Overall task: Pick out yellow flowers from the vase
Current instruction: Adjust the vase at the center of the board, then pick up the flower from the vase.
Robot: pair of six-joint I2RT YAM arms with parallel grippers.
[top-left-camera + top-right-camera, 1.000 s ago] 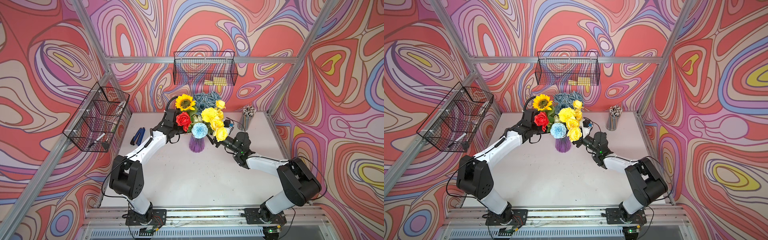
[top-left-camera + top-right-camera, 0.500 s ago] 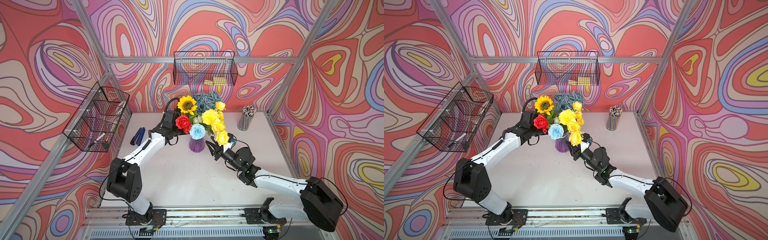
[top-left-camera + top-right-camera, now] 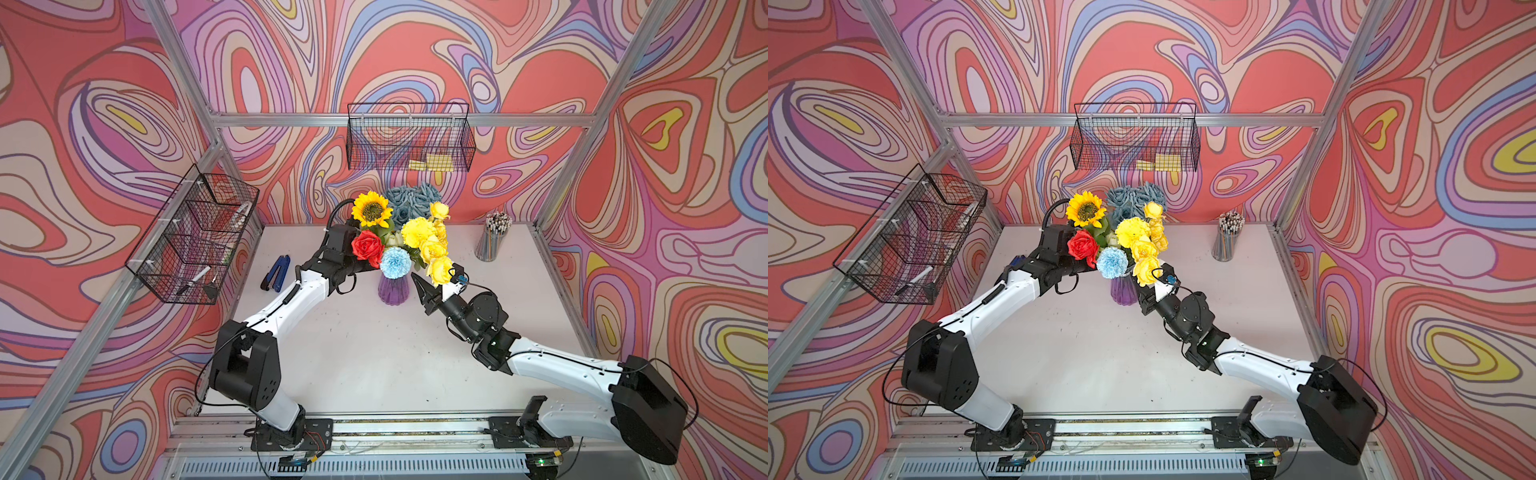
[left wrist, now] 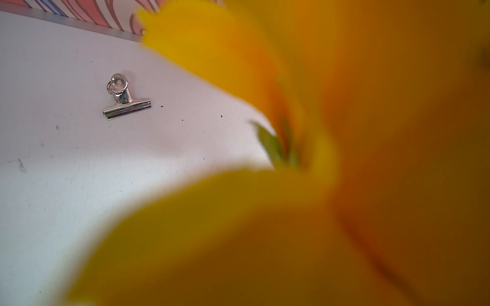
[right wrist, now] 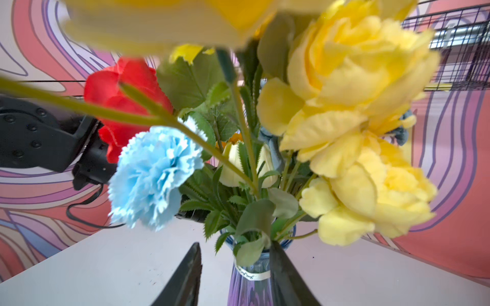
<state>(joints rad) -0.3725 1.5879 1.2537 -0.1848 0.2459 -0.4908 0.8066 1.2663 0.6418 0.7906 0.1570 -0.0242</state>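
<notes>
My left claw is hidden behind the red rose [image 3: 368, 246], with yellow petals filling its camera, so I cannot tell whether it is apart or together. The yellow flowers [image 3: 432, 249] stand in the vase [image 3: 393, 289] mid-table. My right claw [image 5: 234, 243] is apart and empty, low by the vase's neck. I reckon it should rise to the yellow stems and pinch just one.
</notes>
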